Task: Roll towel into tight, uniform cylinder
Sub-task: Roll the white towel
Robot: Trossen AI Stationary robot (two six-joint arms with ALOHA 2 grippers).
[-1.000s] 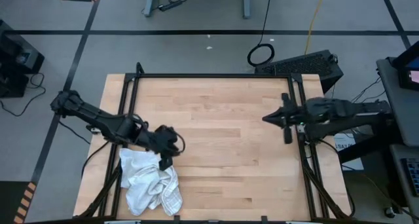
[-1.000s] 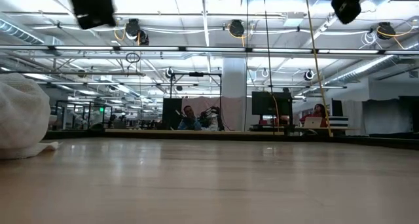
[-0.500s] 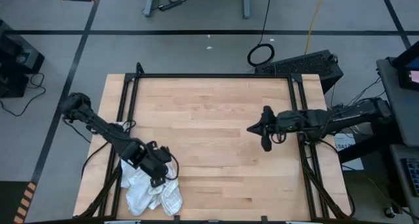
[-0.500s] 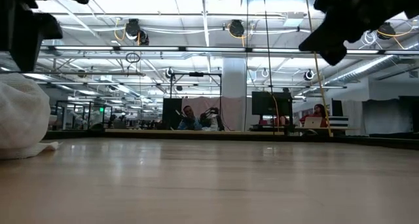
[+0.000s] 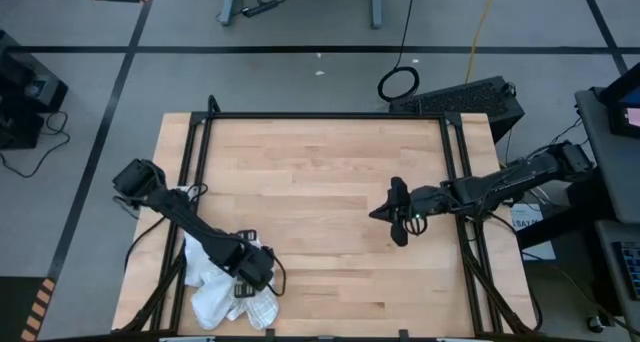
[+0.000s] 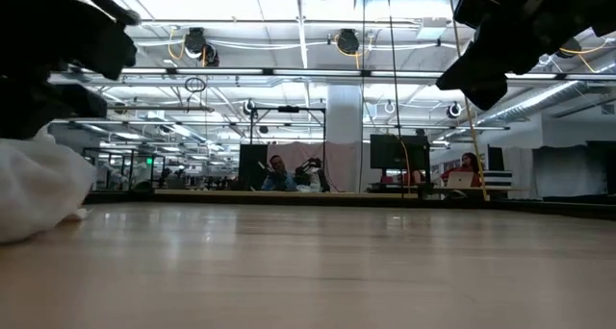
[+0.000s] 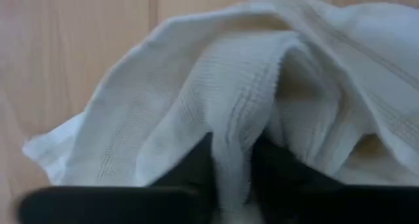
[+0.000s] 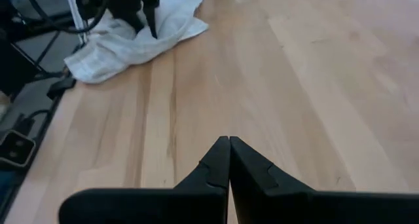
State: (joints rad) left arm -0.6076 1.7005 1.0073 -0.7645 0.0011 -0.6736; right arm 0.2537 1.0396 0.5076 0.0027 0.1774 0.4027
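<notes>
Your left gripper [image 5: 252, 274] has dropped onto the towel [image 5: 228, 292], which lies crumpled at the near-left corner of the counter [image 5: 330, 182]. A second ago it hovered above the heap; now the left wrist view shows its 2 fingers [image 7: 193, 168] drawn narrow with a ridge of cloth pinched between them. That looks like your first hold, so spreading the towel flat probably comes next; no rolling has begun. Your right gripper [image 5: 398, 218] has moved from the right edge toward mid-counter, well apart from the towel, its fingers [image 8: 219, 162] pressed together on nothing.
</notes>
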